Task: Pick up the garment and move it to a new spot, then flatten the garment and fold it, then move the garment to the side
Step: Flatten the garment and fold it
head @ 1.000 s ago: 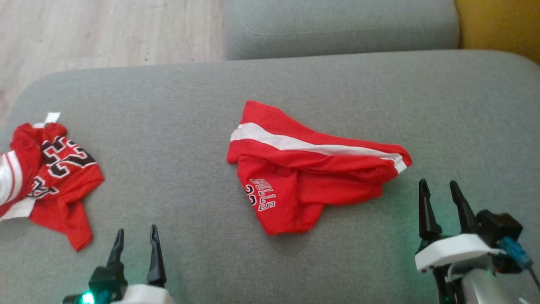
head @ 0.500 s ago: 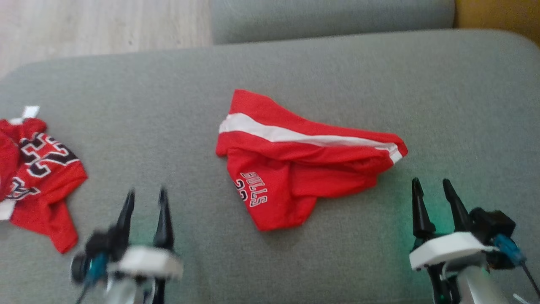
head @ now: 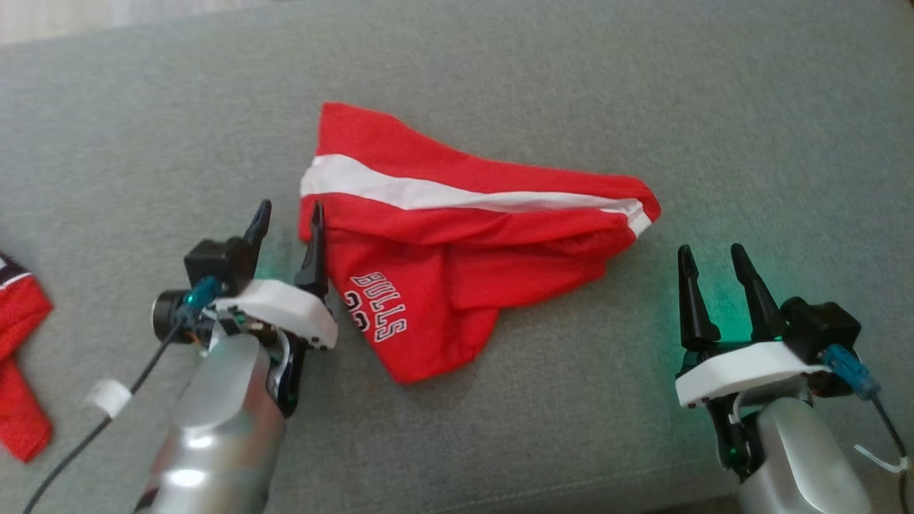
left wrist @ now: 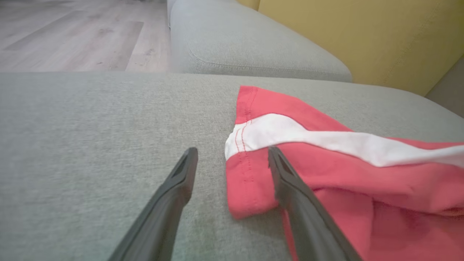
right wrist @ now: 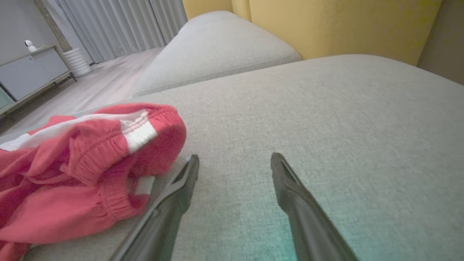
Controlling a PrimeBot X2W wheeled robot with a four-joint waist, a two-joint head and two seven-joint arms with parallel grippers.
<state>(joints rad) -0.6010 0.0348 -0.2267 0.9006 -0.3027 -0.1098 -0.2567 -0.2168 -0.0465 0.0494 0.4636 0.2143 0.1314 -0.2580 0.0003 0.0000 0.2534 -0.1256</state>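
The garment (head: 457, 250), a pair of red shorts with a white side stripe, is located near the middle of the grey sofa cushion (head: 571, 71); it lies crumpled, partly doubled over itself, and is not held.

The left gripper (head: 291, 207) is positioned at the garment's left hem with its fingers apart; in the left wrist view one finger is seen over red fabric and the other over bare cushion, so the hem edge lies between them; contact cannot be confirmed. The right gripper (head: 711, 250) is positioned just beside the waistband end, fingers apart, nothing between them.

The step in hand is judged to be the pick-up.

- The left fingers are to be lowered until the hem sits well between them before closure; a shallow bite on the corner is likely to slip, as the fabric appears thin.
- The right gripper is to be brought onto the waistband, so that both ends are lifted evenly.
- The second red garment (head: 21, 335) at the cushion's left edge is to be left undisturbed.
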